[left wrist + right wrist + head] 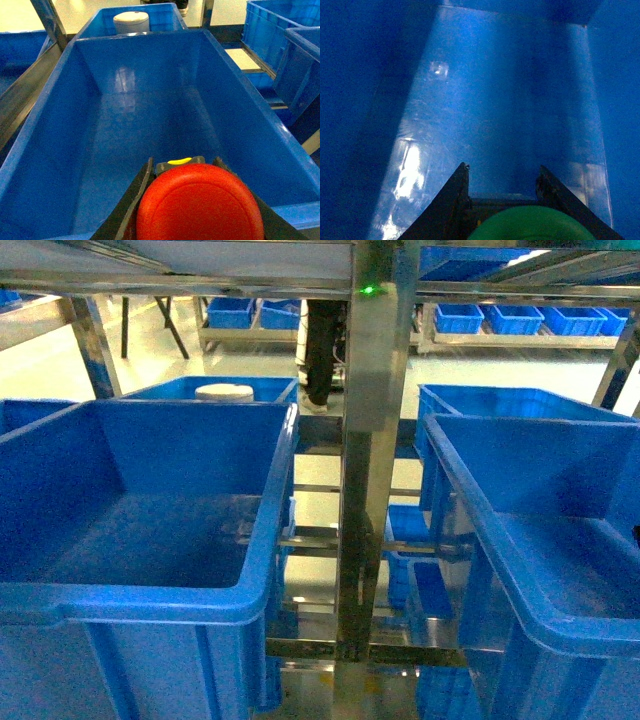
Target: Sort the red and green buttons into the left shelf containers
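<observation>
The red button (200,205) fills the bottom of the left wrist view, and my left gripper (184,161) is shut on it. It hangs over the near end of a large deep blue container (140,65), whose inside is bare; this container shows left of centre in the head view (150,600). In the right wrist view my right gripper (503,167) is letting go of the green button (532,224) above the glossy floor of a blue container (495,90). That is the bin on the right in the head view. Neither gripper shows in the head view.
A steel shelf post (365,490) stands between the left container and another deep blue bin (480,530) on the right. Behind the left container a smaller blue bin (260,388) holds a white round thing (224,392). More blue bins line the far shelves (515,318).
</observation>
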You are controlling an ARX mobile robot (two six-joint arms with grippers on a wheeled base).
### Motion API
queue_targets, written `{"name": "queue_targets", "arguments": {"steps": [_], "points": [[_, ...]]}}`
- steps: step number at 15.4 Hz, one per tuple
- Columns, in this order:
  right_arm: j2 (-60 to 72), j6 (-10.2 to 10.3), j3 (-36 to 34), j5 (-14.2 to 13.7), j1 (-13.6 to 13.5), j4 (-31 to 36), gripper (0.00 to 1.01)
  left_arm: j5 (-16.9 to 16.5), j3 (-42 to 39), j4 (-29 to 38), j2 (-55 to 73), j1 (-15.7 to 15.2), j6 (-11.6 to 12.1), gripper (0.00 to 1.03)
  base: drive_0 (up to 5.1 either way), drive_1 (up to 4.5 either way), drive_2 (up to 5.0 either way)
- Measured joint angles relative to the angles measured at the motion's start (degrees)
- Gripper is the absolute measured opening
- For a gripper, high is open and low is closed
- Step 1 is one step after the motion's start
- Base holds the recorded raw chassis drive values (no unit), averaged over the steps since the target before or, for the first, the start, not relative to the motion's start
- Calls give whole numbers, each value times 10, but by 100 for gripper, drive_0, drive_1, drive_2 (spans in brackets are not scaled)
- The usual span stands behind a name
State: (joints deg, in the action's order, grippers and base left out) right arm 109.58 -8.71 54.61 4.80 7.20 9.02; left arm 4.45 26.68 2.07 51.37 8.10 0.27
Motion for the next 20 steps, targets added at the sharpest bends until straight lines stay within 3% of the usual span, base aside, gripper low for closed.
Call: {"name": "queue_targets", "arguments": {"steps": [1,6,9,13,16,20], "points": [[-1,4,0,1,0,6,42,0,0,0,0,0,0,31,0,0,0],[-53,-4,-85,-12,1,141,100,0,0,0,0,0,0,31,0,0,0],[-139,-19,-170,2,8,221,98,0,0,0,0,0,0,31,0,0,0],[-293,-29,-304,45,36,266,98,0,0,0,0,0,0,31,0,0,0],[-447,-17,-403,84,60,245,98,0,0,0,0,0,0,31,0,0,0],[-514,-16,-436,97,64,203,98,0,0,0,0,0,0,31,0,0,0]]}}
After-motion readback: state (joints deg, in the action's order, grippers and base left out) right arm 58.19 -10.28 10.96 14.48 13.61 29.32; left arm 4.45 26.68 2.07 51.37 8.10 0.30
